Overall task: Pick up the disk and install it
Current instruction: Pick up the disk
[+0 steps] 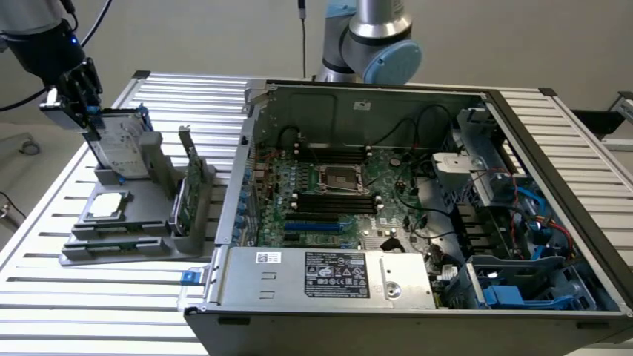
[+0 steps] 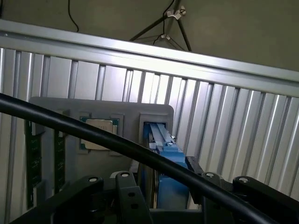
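Alu slat table (image 1: pixel 70 311) carries the lot. Nearest in ext view: open PC case (image 1: pixel 346 111), silver PSU (image 1: pixel 327 274) w/ label at its front, blue drive bay (image 1: pixel 519 293) in the near corner on the ext view's right. Behind PSU sits the mobo (image 1: pixel 396 215), CPU socket (image 1: pixel 342 178) mid-board, black RAM slots (image 1: pixel 336 204) either side of it. On the ext view's left, just beside case: grey fixture (image 1: pixel 138 248) flat on table. Square silver chip (image 1: pixel 106 206) lies in a recess on it, green stick (image 1: pixel 188 196) stands on edge in a slot on the case side. Upright in fixture's far slot: disk (image 1: pixel 127 148), white label facing cam, blue frame along its edges. Black gripper (image 1: pixel 91 119) is at disk's top corner on the ext view's left, wrist above it. Can't tell if it's clamped on disk or just loose around it. Wrist view: disk's blue edge runs up to gripper body, chip just beside it on fixture, black cable (image 2: pixel 93 135) crossing in front. Far end: grey arm joint (image 1: pixel 381 52) w/ blue cap behind case, tripod legs (image 2: pixel 168 23) beyond table edge
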